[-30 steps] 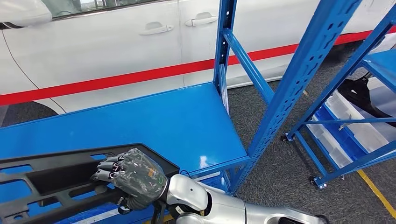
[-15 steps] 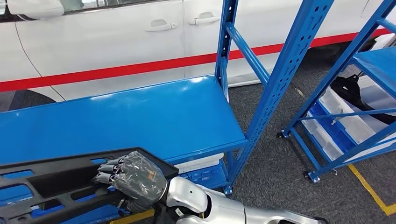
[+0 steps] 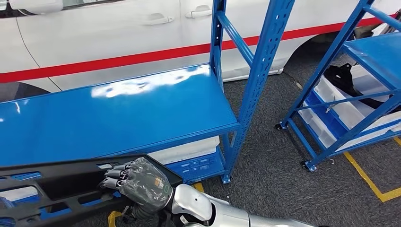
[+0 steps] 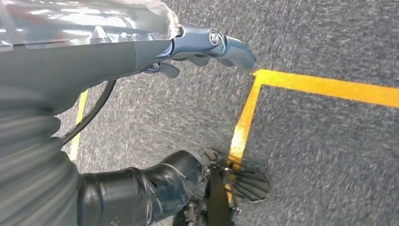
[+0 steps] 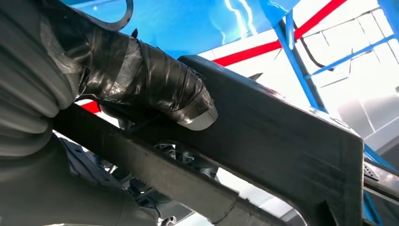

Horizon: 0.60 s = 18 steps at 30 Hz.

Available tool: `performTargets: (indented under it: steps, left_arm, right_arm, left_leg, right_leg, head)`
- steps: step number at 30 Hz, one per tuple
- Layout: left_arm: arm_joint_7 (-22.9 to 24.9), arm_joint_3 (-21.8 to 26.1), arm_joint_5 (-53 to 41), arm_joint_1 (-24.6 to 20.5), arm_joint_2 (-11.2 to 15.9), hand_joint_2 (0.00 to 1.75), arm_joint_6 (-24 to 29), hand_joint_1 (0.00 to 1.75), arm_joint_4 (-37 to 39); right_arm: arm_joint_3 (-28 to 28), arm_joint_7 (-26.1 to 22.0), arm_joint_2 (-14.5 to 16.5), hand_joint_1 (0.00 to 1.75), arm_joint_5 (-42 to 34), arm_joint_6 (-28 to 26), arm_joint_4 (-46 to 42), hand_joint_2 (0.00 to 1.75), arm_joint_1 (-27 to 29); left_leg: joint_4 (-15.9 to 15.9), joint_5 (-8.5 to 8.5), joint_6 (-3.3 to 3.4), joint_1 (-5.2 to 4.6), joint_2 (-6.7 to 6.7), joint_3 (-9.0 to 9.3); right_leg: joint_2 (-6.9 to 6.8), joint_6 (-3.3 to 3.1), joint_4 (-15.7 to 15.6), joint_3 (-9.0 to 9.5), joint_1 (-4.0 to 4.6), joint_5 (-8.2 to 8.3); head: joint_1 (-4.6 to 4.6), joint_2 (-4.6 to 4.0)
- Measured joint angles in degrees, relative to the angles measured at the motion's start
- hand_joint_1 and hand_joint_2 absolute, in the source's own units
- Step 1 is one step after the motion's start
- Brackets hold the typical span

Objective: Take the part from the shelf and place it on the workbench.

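- Your right hand is clamped on the part, a long black plastic frame with open slots; in the head view the fingers curl over its upper rail near its right end.
- From the right wrist view you see the taped thumb pressed flat against the part's dark bar, with darker fingers wrapped beneath the rail.
- You hold the part low at the lower left of the head view, in front of the blue shelf and off its surface; it runs out past the left edge of that view.
- Your left hand hangs over the grey carpet, beside a yellow floor line. Its fingers are loosely extended with nothing in them, so read it as apart and empty.
- You have the shelf's glossy blue deck spreading across the middle of the head view, with a perforated blue upright at its right corner.
- Under that deck you can see a white bin sitting on a blue crate.
- Behind the shelf stands a white car with a red stripe along its doors.
- To the right you have a second blue rack, well apart from the first, carrying clear bins and a black object on its lower level.
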Motion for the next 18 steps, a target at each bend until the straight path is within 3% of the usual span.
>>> performTargets:
  steps: [3, 4, 5, 6, 8, 10, 11, 13, 14, 15, 18]
  left_arm:
    - [0.2, 0.1, -0.1, 0.0, 0.1, 1.75, 0.1, 0.00, 0.0]
    - [0.2, 0.1, -0.2, 0.0, 0.1, 1.75, 0.1, 0.00, 0.0]
    - [0.2, 0.2, -0.2, 0.0, 0.2, 1.75, 0.1, 0.00, 0.0]
    - [0.3, 0.2, -0.2, 0.0, 0.2, 1.75, 0.1, 0.00, 0.0]
    - [0.3, 0.3, -0.3, 0.0, 0.4, 1.75, 0.1, 0.00, 0.0]
    - [0.3, 0.3, -0.2, -0.1, 0.5, 1.75, 0.1, 0.00, 0.0]
    - [0.3, 0.3, -0.2, -0.2, 0.5, 1.75, 0.1, 0.00, 0.0]
    - [0.4, 0.4, -0.2, -0.1, 0.5, 1.75, -0.1, 0.00, 0.0]
    - [0.4, 0.5, -0.2, -0.2, 0.4, 1.75, -0.2, 0.00, 0.0]
    - [0.5, 0.5, -0.2, -0.2, 0.4, 1.75, -0.3, 0.00, 0.0]
    - [0.5, 0.6, -0.2, -0.2, 0.4, 1.75, -0.5, 0.00, 0.0]
  right_arm:
    - [0.0, -0.3, 0.0, 1.75, -0.3, -0.5, 0.0, 1.75, 0.9]
    - [-0.1, -0.3, 0.0, 1.75, -0.3, -0.6, 0.1, 1.75, 1.3]
    - [-0.1, -0.4, 0.0, 1.75, -0.3, -0.6, 0.1, 1.75, 1.6]
    - [-0.1, -0.4, 0.0, 1.75, -0.3, -0.6, 0.2, 1.75, 1.9]
    - [-0.2, -0.5, 0.0, 1.75, -0.3, -0.6, 0.3, 1.75, 2.2]
    - [-0.4, -0.6, 0.0, 1.75, -0.5, -0.8, 0.3, 1.75, 2.3]
    - [-0.5, -0.7, 0.0, 1.75, -0.6, -1.0, 0.3, 1.75, 2.4]
    - [-0.7, -1.1, 0.0, 1.75, -1.0, -1.5, 0.3, 1.75, 2.9]
    - [-1.0, -1.2, -0.1, 1.75, -1.2, -1.9, 0.3, 1.75, 3.2]
    - [-1.3, -1.4, -0.2, 1.75, -1.3, -2.1, 0.3, 1.75, 3.5]
    - [-2.3, -1.8, -0.5, 1.75, -1.8, -2.6, 0.3, 1.75, 4.1]
  left_leg:
    - [9.2, -8.05, -0.62, 0.23, -0.10, -2.45]
    - [12.1, -9.06, -0.83, 0.29, -0.10, -2.79]
    - [13.8, -8.67, -1.01, 0.35, -0.09, -2.46]
    - [13.7, -7.16, -1.18, 0.42, -0.08, -1.24]
    - [8.0, -4.57, -1.42, 0.67, -0.08, 3.85]
    - [0.3, -5.40, -1.08, 0.56, -0.25, 9.12]
    - [-1.8, -6.22, -0.70, 0.40, -0.34, 10.35]
    - [-2.5, -6.02, 0.40, 0.23, -0.33, 10.16]
    - [-2.6, -5.43, 0.93, 0.25, -0.16, 9.72]
    - [-2.6, -4.74, 1.51, 0.32, 0.04, 9.12]
    - [-2.6, -2.50, 2.50, 0.22, 0.44, 6.70]
  right_leg:
    - [-0.21, -0.62, -0.2, -2.44, -0.09, 2.19]
    - [-0.27, -0.56, -0.1, -3.36, -0.07, 2.88]
    - [-0.34, -0.44, 0.0, -4.34, -0.09, 3.55]
    - [-0.38, -0.27, 0.3, -5.35, -0.15, 4.19]
    - [-0.38, 0.26, 1.1, -7.33, -0.29, 5.25]
    - [-0.42, 0.97, 1.9, -8.50, -0.21, 6.04]
    - [-0.47, 1.33, 2.1, -8.69, -0.15, 6.48]
    - [-0.50, 2.06, 1.9, -8.79, -0.12, 7.49]
    - [-0.38, 2.36, 2.1, -9.03, -0.22, 7.13]
    - [-0.23, 2.61, 3.1, -9.51, -0.32, 5.65]
    - [0.06, 3.08, 12.2, -11.79, -0.51, -3.07]
  head:
    - [-0.02, 0.00]
    - [-0.02, 0.00]
    - [-0.02, 0.00]
    - [-0.02, 0.00]
    - [-0.03, 0.01]
    - [-0.02, 0.01]
    - [0.00, 0.01]
    - [0.02, 0.00]
    - [0.02, 0.00]
    - [0.02, 0.00]
    - [0.04, -0.01]
